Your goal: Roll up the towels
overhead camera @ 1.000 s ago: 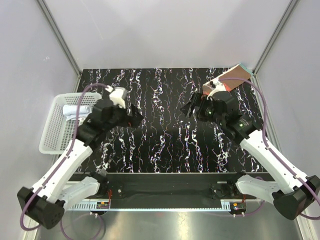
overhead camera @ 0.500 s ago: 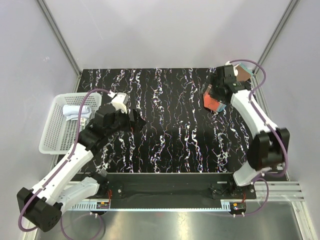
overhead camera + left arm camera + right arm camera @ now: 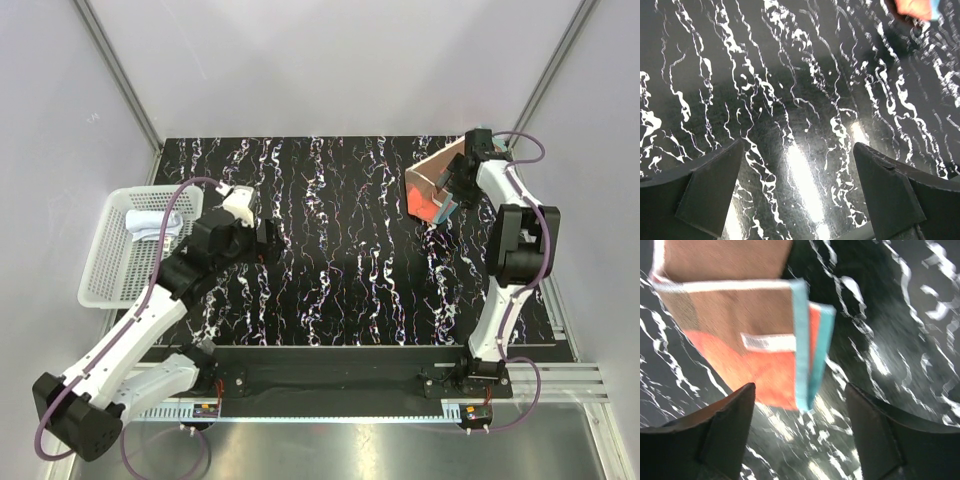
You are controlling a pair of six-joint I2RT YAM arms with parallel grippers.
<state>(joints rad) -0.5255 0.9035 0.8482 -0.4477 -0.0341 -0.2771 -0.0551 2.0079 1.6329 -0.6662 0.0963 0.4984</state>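
The rust-brown towel (image 3: 432, 178) with its red-orange patch and teal edge lies folded at the back right of the black marbled table. My right gripper (image 3: 455, 192) is right beside it, open and empty. In the right wrist view the towel (image 3: 735, 325) fills the upper left, its teal edge (image 3: 800, 340) just ahead of my open right gripper (image 3: 799, 397). The white to pale blue towel (image 3: 150, 222) lies in the white basket (image 3: 110, 275) at the left. My left gripper (image 3: 268, 240) is open and empty over the table's left middle, and in its wrist view (image 3: 799, 150) only bare table lies between the fingers.
The basket stands off the table's left edge. Grey walls and metal frame posts close in the back and sides. The right arm is stretched along the table's right edge (image 3: 530, 250). A corner of the red-orange towel shows in the left wrist view (image 3: 912, 7).
The right arm has swung out to the far right corner, and the rust-brown towel has shifted and now lies folded beside its gripper. The left gripper has barely moved.
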